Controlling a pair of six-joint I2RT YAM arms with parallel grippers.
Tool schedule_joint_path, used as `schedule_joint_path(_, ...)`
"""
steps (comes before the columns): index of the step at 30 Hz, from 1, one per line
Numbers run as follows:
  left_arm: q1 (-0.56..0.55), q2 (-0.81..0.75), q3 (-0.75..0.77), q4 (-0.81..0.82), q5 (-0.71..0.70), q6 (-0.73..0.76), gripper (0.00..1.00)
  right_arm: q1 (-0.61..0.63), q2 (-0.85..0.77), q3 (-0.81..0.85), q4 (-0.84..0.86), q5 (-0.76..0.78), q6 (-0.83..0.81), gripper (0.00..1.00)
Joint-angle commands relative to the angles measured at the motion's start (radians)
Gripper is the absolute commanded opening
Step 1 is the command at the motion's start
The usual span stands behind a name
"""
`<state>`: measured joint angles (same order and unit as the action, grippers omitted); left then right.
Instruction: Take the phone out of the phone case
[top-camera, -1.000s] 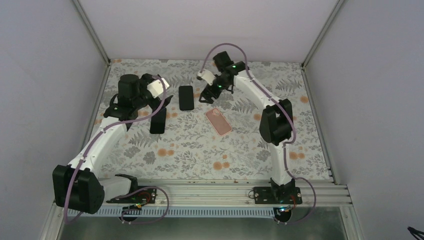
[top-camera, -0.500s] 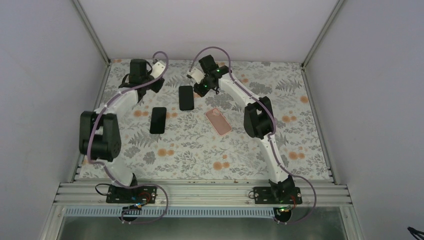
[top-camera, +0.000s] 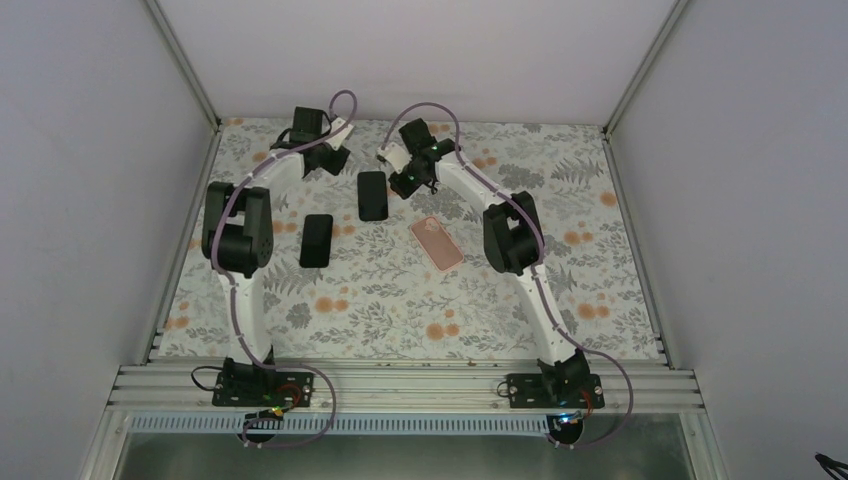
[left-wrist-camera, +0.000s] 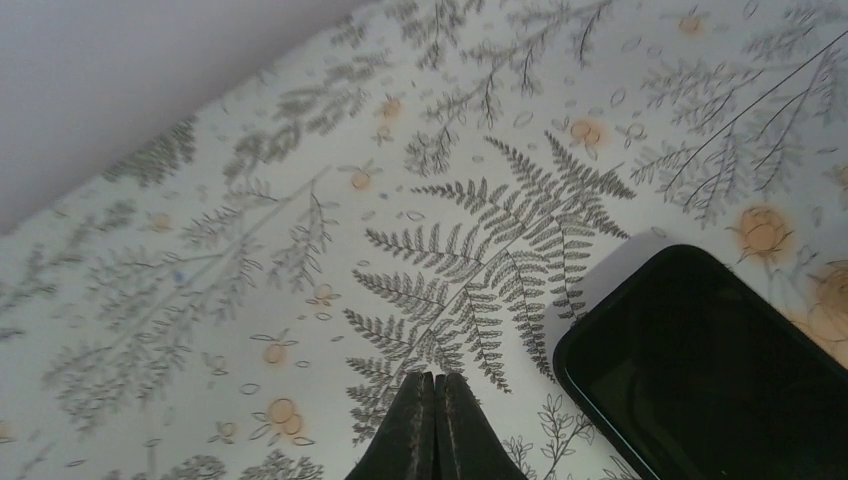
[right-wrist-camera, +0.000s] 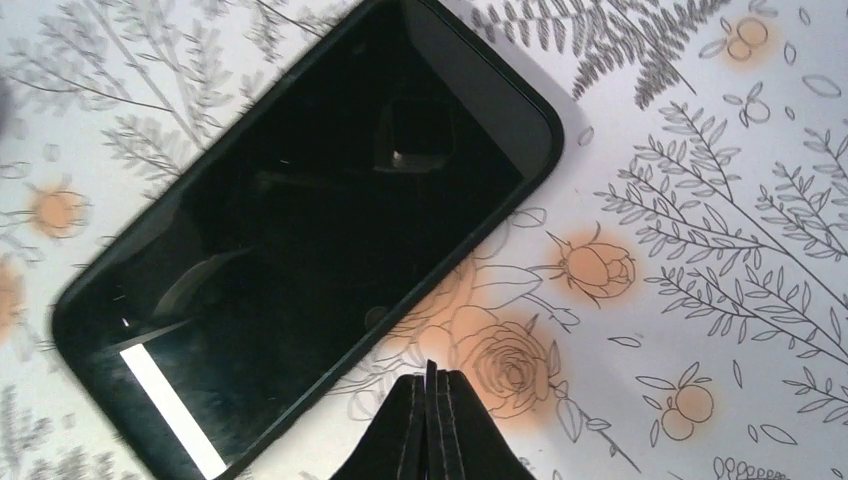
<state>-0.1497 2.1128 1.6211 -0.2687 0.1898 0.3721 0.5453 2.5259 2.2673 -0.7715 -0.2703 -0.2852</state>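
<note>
The left claw (top-camera: 324, 163) is seen from above with its fingers pressed together on nothing, at the far end of the flowered cloth (top-camera: 400, 300); the right claw (top-camera: 405, 184) is likewise pinched closed and empty, just beside the far end of the black phone (top-camera: 372, 195), which lies flat between the two claws; a second dark slab (top-camera: 316, 240) and a pink one (top-camera: 437, 243) lie nearer the arm bases, apart from both claws.

In the left wrist view the left claw (left-wrist-camera: 435, 378) is shown closed above bare cloth, with one short end of the black phone (left-wrist-camera: 720, 380) off to its side and untouched; a grasp tried from here would likely catch nothing, since the fingers must first be parted.

In the right wrist view the right claw (right-wrist-camera: 430, 372) is closed near the long edge of the black phone (right-wrist-camera: 300, 230), whose thick dark rim (right-wrist-camera: 538, 110) is judged to be the case; if that edge is nudged with closed fingers, the phone could be slid across the cloth rather than freed; if the case is not pinned down, phone and case may be lifted together.
</note>
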Motion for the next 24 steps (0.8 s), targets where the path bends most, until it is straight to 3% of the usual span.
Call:
schedule_joint_path(1, -0.009, 0.083, 0.101, -0.108, -0.032, -0.019, 0.02, -0.015, 0.048, 0.006, 0.036, 0.027, 0.028, 0.03)
schedule_joint_path(17, -0.072, 0.325, 0.427, -0.380, 0.085, 0.053, 0.02, -0.016, 0.085, 0.027, 0.018, -0.003, 0.033, 0.03)
schedule_joint_path(24, -0.087, 0.377, 0.505, -0.467, 0.063, 0.076, 0.02, -0.016, 0.083, 0.026, 0.003, -0.023, 0.035, 0.03)
